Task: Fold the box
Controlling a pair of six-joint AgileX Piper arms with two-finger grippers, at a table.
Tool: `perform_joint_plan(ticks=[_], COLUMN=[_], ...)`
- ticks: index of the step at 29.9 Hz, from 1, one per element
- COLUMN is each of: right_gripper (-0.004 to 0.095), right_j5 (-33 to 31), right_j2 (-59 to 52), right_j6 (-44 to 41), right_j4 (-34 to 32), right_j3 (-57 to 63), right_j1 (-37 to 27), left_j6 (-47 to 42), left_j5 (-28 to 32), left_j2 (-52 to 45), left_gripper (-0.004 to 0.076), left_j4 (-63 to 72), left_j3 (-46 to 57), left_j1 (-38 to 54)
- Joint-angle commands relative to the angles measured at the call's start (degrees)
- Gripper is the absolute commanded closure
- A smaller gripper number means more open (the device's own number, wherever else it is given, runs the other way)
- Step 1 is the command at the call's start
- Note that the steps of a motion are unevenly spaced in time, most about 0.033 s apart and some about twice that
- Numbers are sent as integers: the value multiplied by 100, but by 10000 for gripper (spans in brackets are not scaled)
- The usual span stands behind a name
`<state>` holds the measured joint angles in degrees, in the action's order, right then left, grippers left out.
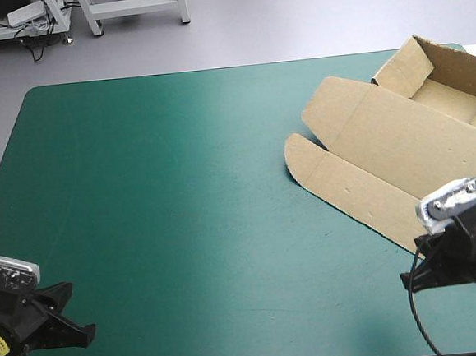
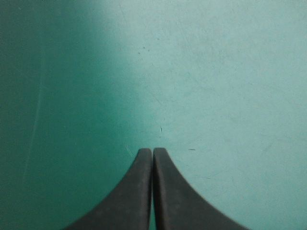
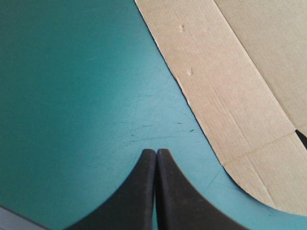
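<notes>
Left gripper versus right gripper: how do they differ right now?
The left gripper has only bare teal-green cover ahead; the right gripper has a flat flap of the box close beside it. The left gripper sits at the cover's near left, far from the box; the right gripper at its near right. Both have jaws shut, holding nothing.

Bright, even light fell on the table from overhead. In the high view, the teal-green cover (image 1: 143, 235) carried a pale sheen toward the right. The box (image 1: 384, 146) shaded its raised walls softly at 2 o'clock. Around the left gripper (image 2: 152, 152), shade darkened the cover at 9 o'clock and glare paled it at 2.
</notes>
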<state>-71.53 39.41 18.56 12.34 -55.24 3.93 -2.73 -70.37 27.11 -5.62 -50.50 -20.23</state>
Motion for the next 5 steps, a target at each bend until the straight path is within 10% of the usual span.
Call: perform_joint_plan(ticks=[1,5], right_gripper=[928,928], right_j5=[7,-38], right_j2=[-525,-906], right_j6=[-78,-313], right_j4=[-73,-291], right_j3=[240,514], right_j1=[34,34], left_j6=[-28,-28], left_j5=[310,124], left_j2=[154,154], left_gripper=[733,733], left_j4=[116,318], left_j3=[62,117], left_j1=[-29,-29])
